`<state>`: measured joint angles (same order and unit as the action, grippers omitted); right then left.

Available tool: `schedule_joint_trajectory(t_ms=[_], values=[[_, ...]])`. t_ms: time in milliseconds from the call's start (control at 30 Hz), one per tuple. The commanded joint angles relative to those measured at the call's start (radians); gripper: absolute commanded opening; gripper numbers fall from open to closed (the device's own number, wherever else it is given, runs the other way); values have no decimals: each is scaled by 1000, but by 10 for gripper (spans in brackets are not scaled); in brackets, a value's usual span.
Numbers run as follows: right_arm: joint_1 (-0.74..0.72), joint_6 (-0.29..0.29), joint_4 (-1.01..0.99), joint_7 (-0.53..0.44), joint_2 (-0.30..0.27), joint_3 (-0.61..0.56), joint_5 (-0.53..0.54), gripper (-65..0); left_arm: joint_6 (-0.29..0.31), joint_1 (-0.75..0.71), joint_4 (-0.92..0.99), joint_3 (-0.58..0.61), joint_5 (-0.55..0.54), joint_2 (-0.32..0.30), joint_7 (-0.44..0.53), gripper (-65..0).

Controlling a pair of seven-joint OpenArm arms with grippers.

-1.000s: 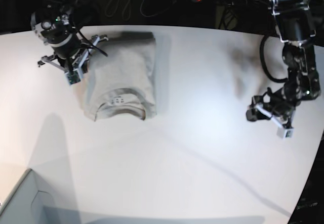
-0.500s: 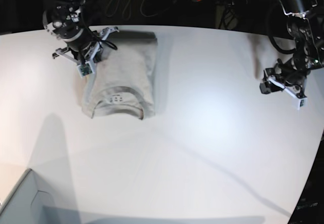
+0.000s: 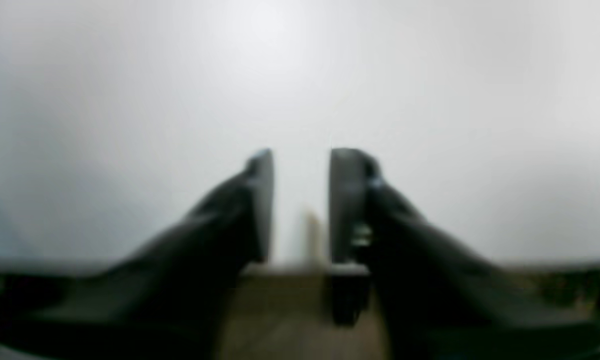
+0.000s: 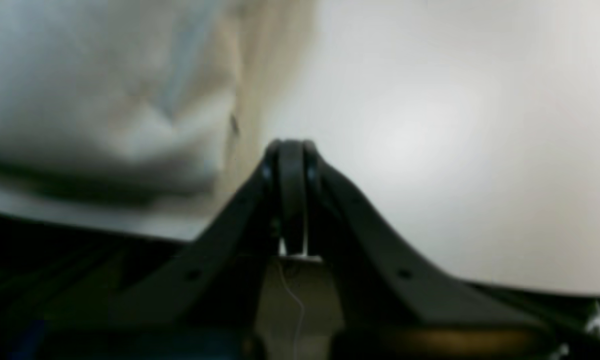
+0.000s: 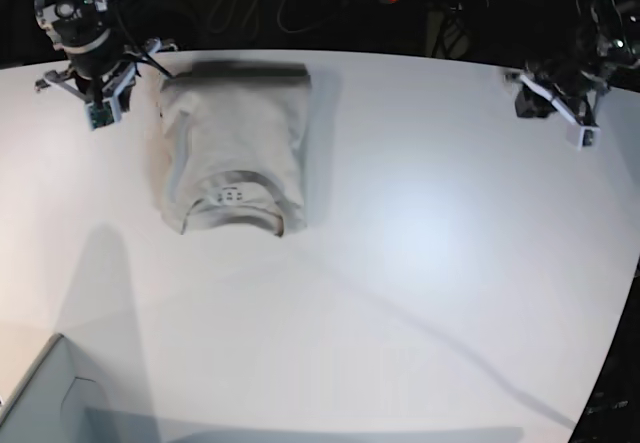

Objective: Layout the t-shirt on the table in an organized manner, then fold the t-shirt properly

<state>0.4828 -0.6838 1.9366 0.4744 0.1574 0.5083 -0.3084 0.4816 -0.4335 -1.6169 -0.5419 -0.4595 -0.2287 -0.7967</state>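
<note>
Folded t-shirt [image 5: 233, 151] on table [image 5: 420, 263]; right gripper [image 4: 291, 150] beside it, pressed together, empty; left gripper [image 3: 300, 165] well apart, narrowly spread.

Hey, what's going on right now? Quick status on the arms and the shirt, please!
Right gripper shut, empty, beside the t-shirt. Left gripper slightly apart, empty, over bare table. T-shirt folded, collar showing. Nothing in the way.

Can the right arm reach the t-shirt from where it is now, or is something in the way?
Probably yes. The right gripper hangs just beside the folded t-shirt, near its far corner, with only bare table between them. Its jaws are shut and would have to open first.
</note>
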Motion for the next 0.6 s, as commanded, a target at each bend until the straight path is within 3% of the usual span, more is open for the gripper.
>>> schedule_joint_trajectory(t_ms=[0,33,233,367,567], values=[[29,-14,16,-6,0,10,12,-650,1,-34,-36,-7,3,-10,0,-621],[53,-14,16,1,0,13,16,-650,-1,-66,-46,-11,3,-7,-13,-650],[270,-14,11,39,0,8,263,-650,-1,-195,13,-76,12,51,-31,-650],[331,-14,-91,31,0,-30,311,-650,1,-192,162,-54,126,68,-23,-650],[221,-14,-487,24,-89,-83,311,-650,1,-121,498,55,293,107,268,-650]])
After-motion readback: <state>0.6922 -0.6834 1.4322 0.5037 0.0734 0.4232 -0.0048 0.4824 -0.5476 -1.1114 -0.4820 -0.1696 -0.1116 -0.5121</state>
